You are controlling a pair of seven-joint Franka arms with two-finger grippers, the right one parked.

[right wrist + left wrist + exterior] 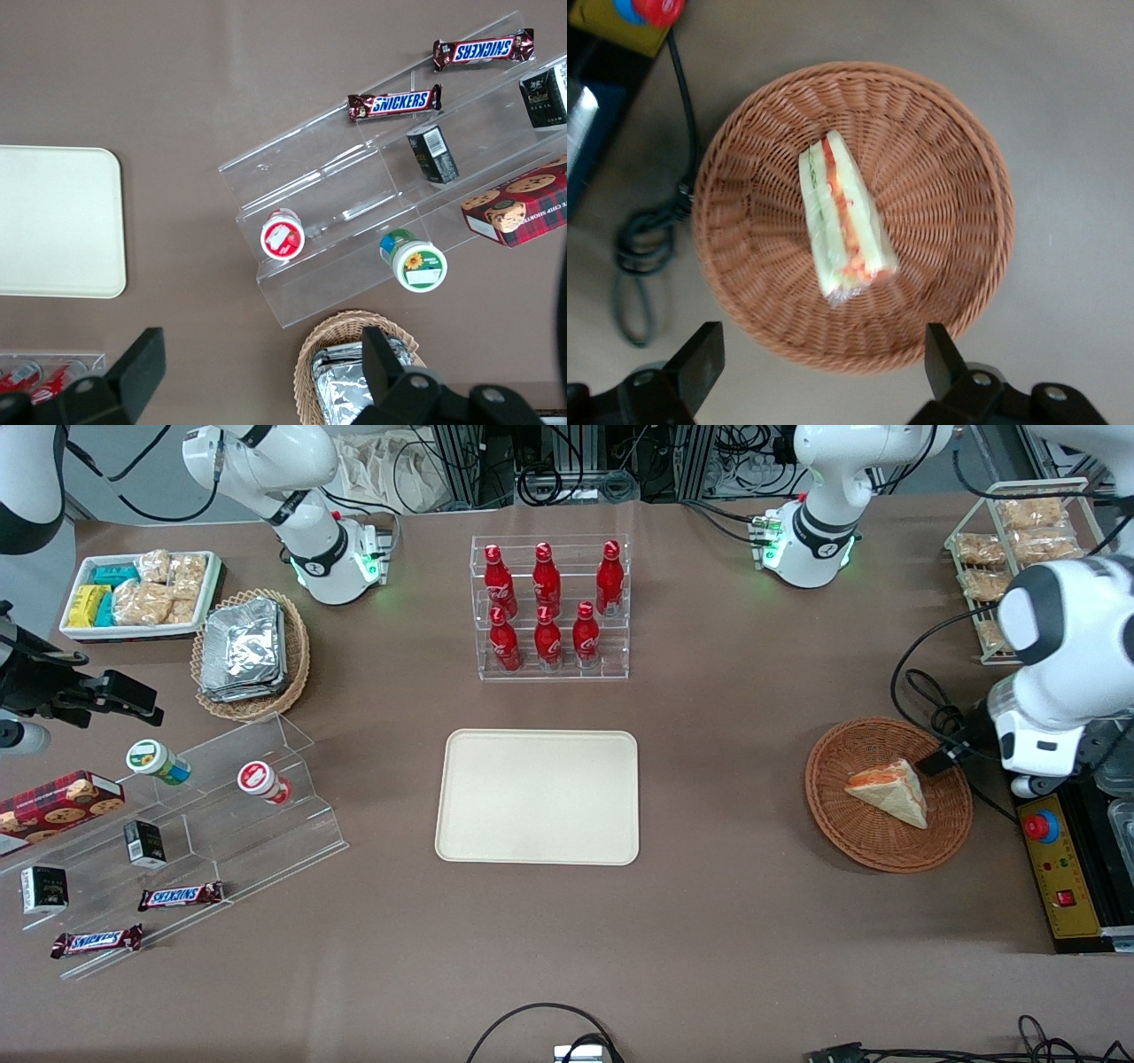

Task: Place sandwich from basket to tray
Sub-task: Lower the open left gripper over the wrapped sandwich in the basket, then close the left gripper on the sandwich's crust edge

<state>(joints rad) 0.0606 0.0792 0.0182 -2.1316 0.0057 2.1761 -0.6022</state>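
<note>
1. A brown table fills the scene, and the basket (888,794) serves as landmark: it sits toward the working arm's end of the table, well apart from the cream tray (537,796), which lies bare at the table's middle.
2. The sandwich (890,790) lies inside the basket, near its middle, resting with its layered edge up. It touches only the woven floor, not the rim.
3. The gripper (824,372) hangs above the basket, set toward one edge rather than centred on the sandwich. Its fingers are spread wide, gripping nothing.
4. In the wrist view the wedge (843,217) shows its layered edge upward: orange-red and green stripes between pale bread. Its long axis runs roughly across the line joining the two fingers, with the narrow tip pointing away from the gripper.
5. To do the step well, I judge the arm should first shift until the sandwich sits midway between the fingers, then descend straight.
6. The fingers should close across the short width, on the two bread faces, gently, since the bread looks soft and the wrap slippery.
</note>
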